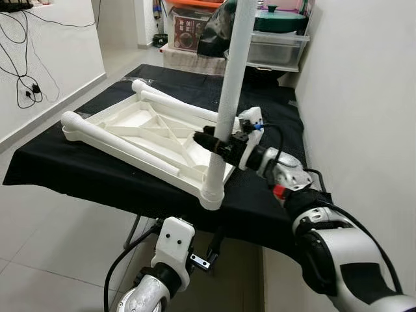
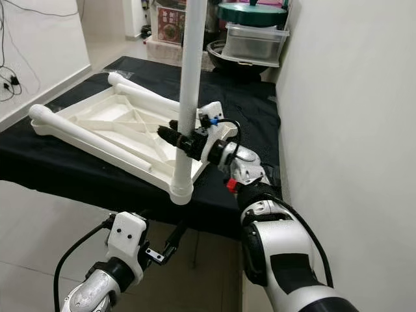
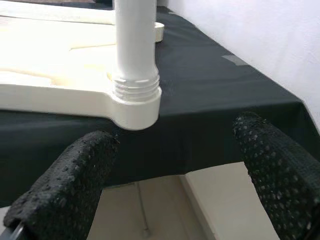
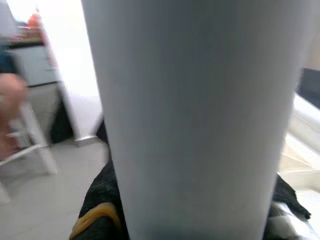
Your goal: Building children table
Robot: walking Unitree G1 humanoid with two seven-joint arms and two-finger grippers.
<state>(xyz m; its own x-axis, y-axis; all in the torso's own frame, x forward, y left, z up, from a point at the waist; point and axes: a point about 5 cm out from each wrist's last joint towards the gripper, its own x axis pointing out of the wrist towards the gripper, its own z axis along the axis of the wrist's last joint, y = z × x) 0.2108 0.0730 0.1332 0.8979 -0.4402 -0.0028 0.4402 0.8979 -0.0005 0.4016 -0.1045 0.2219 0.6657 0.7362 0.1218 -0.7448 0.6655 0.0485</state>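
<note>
While the white plastic children's tabletop [image 1: 140, 133] lies upside down on the black-clothed counter [image 1: 78, 172], ribbed underside facing up, one long white cylindrical plastic leg [image 1: 229, 97] stands upright in the round threaded socket [image 1: 212, 194] at the tabletop's near right corner. That corner sits close to the counter's near edge.

The right claw [image 1: 214, 143] reaches in from the right and is clenched on the upright leg at a point a little above the socket, one black finger on either side of the tube. In the right wrist view the leg [image 4: 195, 115] is pressed close against the camera, with black finger padding [image 4: 102, 200] at its base.

Two further white legs lie flat along the tabletop: one [image 1: 120, 144] along the near left edge, running from the left corner toward the socket, and one [image 1: 172, 101] along the far edge.

The left claw [image 1: 211, 250] is just off the counter's near edge, near the socket corner, released and touching nothing. In the left wrist view its two black textured fingers [image 3: 65, 185] stand wide apart, with the socket [image 3: 135, 105] and the leg's threaded lower end ahead of them.

Plastic storage boxes [image 1: 276, 45] stand beyond the counter's far end, and a white wall [image 1: 364, 97] runs along its right side.
</note>
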